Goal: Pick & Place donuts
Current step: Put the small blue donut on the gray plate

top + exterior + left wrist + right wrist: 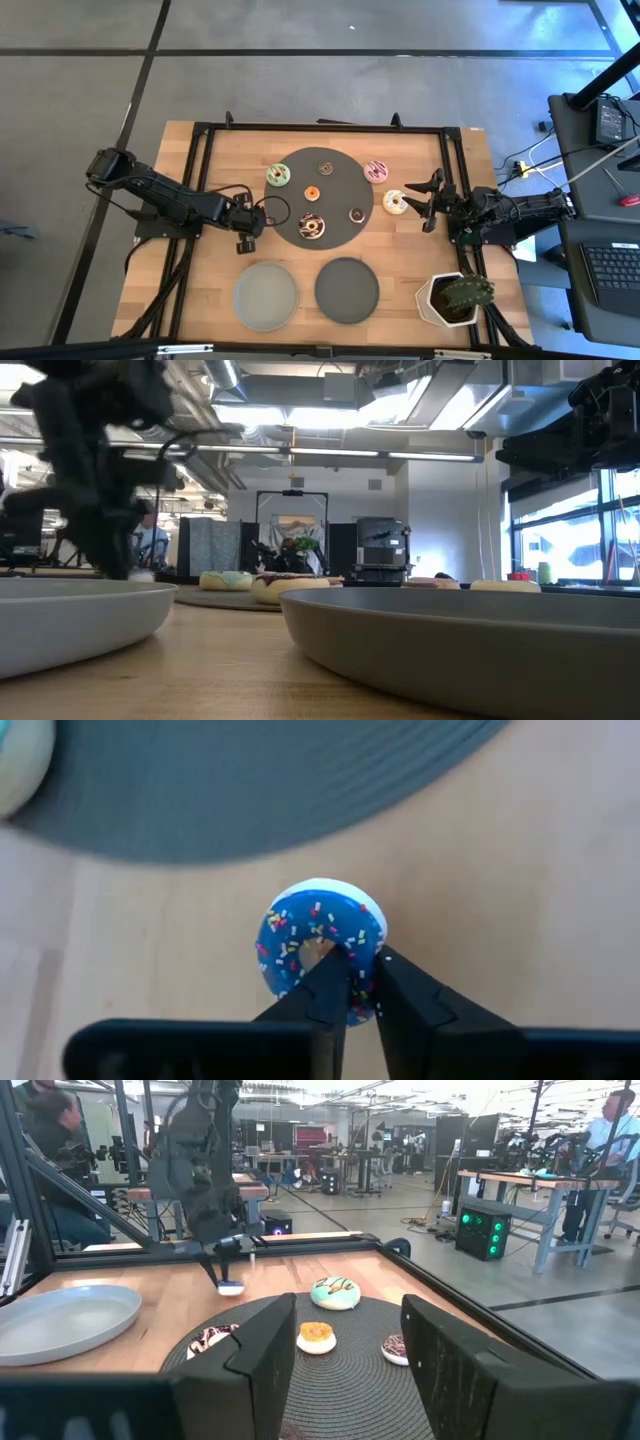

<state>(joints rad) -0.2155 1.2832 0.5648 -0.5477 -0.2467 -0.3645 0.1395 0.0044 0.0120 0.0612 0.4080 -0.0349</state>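
Blue sprinkled donut (322, 952) is pinched by left gripper (352, 982); right gripper (345, 1342) is held open, empty; both plates (266, 296) unfilled.

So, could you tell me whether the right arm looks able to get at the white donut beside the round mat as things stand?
Probably yes: the right gripper is open beside the white donut, with nothing between them. The left gripper is across the mat.
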